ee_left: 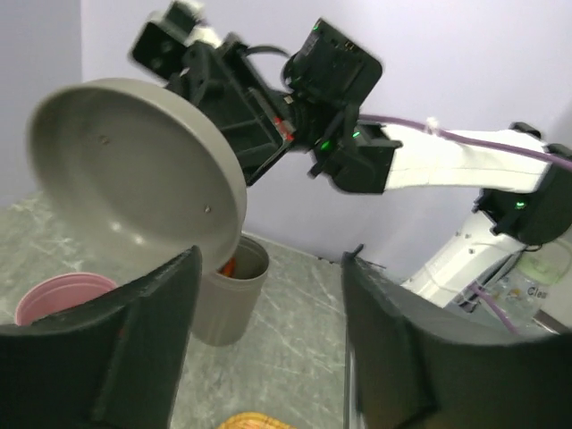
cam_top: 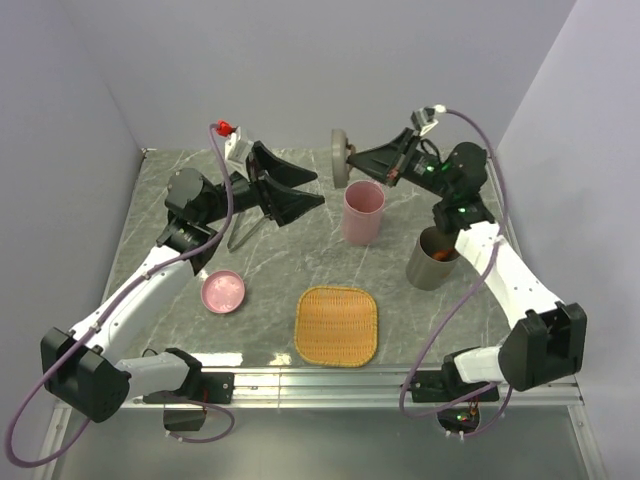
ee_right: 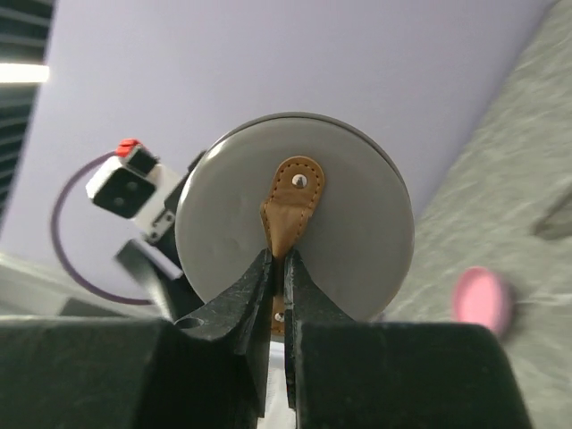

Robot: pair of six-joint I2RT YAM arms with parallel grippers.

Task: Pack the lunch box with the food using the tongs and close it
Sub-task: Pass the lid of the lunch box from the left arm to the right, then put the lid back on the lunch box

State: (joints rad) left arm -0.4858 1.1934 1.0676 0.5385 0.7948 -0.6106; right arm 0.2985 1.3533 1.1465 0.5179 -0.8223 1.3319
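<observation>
My right gripper (cam_top: 352,156) is shut on the brown strap (ee_right: 291,198) of the shallow grey dish (cam_top: 340,157), holding it on edge in the air above and left of the tall pink cup (cam_top: 362,212). In the right wrist view the gripper (ee_right: 279,261) pinches the strap against the grey dish (ee_right: 357,232). My left gripper (cam_top: 318,190) hangs open and holds nothing, just left of that dish; its fingers (ee_left: 152,331) frame the tall grey cup (ee_left: 223,299), which has orange food (ee_left: 230,265) inside. The tongs (cam_top: 243,235) lie on the table under my left arm.
The tall grey cup (cam_top: 435,260) stands at the right beside my right arm. A shallow pink dish (cam_top: 223,292) lies at the left front. The woven orange-yellow tray (cam_top: 337,325) sits at the front middle. The grey dish (ee_left: 134,170) looms close before my left wrist camera.
</observation>
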